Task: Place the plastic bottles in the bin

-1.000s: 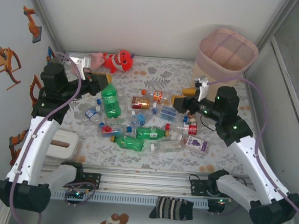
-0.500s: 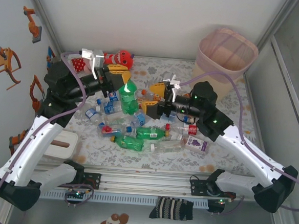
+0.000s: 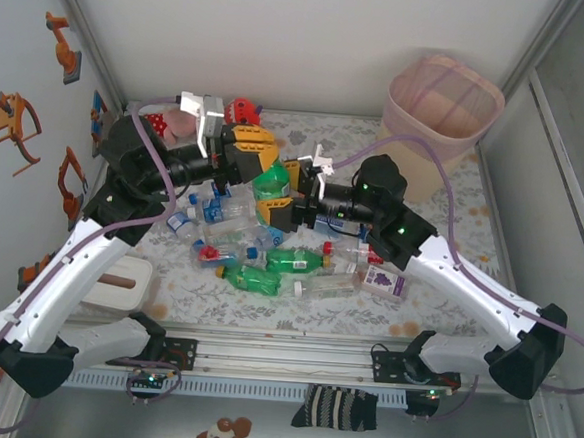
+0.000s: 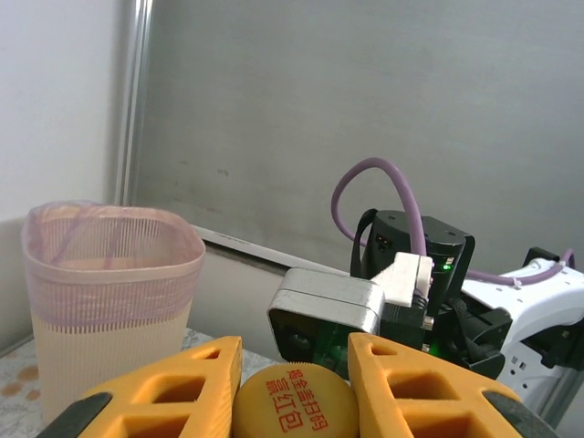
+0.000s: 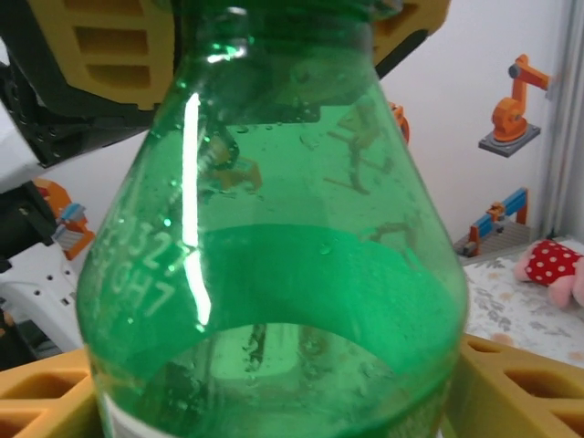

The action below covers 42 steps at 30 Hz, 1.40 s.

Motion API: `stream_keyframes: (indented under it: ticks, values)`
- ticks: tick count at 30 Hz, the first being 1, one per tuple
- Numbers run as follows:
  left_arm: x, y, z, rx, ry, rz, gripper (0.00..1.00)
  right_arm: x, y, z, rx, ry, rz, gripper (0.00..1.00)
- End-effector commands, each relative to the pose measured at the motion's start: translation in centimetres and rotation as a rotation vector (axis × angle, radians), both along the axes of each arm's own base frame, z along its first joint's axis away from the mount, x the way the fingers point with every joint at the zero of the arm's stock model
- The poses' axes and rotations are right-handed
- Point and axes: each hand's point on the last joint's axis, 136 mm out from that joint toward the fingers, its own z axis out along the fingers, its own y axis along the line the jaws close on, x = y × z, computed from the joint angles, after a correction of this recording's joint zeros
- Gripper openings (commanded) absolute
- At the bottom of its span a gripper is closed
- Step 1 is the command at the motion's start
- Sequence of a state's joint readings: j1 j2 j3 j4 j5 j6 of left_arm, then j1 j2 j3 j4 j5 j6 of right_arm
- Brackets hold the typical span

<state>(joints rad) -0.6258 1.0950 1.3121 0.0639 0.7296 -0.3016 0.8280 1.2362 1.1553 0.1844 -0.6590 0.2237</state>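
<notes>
left hand [image 4: 294, 394] clamps one green bottle [image 5: 274, 228] | right hand [image 3: 286, 192] flanks it, grip unclear | one bin [image 3: 424, 128]

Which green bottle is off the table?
The large green plastic bottle, clamped at its yellow cap by the left gripper; the two smaller green bottles lie flat.

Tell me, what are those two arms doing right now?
Left gripper shut on green bottle by its cap, bottle off the table. Right gripper straddles its body; grip unclear. Bin stands far right.
</notes>
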Motion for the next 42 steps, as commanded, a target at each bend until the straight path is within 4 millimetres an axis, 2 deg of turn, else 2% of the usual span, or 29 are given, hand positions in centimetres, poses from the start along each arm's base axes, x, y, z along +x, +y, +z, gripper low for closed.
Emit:
stream_keyframes:
  ticks: [1,6,10,12,14,18,22,27,31,35,38,42]
  values:
    - [-1.5,0.2,1.9,-0.018,-0.076,-0.03,0.0,-1.1,-0.4,3.0,0.068,-0.074,0.027,0.69]
    - [-1.8,0.5,2.1,-0.025,-0.087,-0.025,0.0,-1.4,-0.7,3.3,0.076,-0.075,0.019,0.61]
    - [-1.7,1.1,2.2,-0.033,-0.099,0.023,0.3,-1.0,-1.1,3.9,0.082,-0.074,-0.023,0.58]
    - [-1.3,1.7,2.1,-0.034,-0.102,0.079,0.51,-0.5,-1.5,4.1,0.072,-0.074,-0.064,0.56]
    - [-0.8,2.5,1.9,-0.031,-0.106,0.142,0.61,0.2,-2.0,4.3,0.055,-0.072,-0.121,0.56]
    - [0.1,4.0,1.1,-0.015,-0.106,0.262,0.69,2.2,-3.2,4.1,-0.026,-0.071,-0.258,0.55]
    - [0.5,4.8,0.1,0.009,-0.093,0.323,0.71,5.9,-5.9,4.5,-0.087,-0.009,-0.414,0.55]
    - [0.9,4.7,-0.9,0.032,-0.07,0.33,0.72,12.5,-11.9,5.1,-0.048,0.156,-0.645,0.55]
    - [1.3,4.5,-1.8,0.055,-0.045,0.335,0.72,17.9,-18.7,4.9,-0.01,0.284,-0.9,0.54]
    - [1.7,4.4,-2.6,0.068,-0.02,0.343,0.72,22.3,-25.3,4.6,0.038,0.399,-1.103,0.48]
    - [1.9,4.2,-3.1,0.065,-0.001,0.338,0.72,25.3,-29.3,3.8,0.08,0.472,-1.208,0.42]
    - [2.1,4.0,-3.9,0.063,0.025,0.335,0.72,28.6,-32.9,2.4,0.077,0.532,-1.305,0.38]
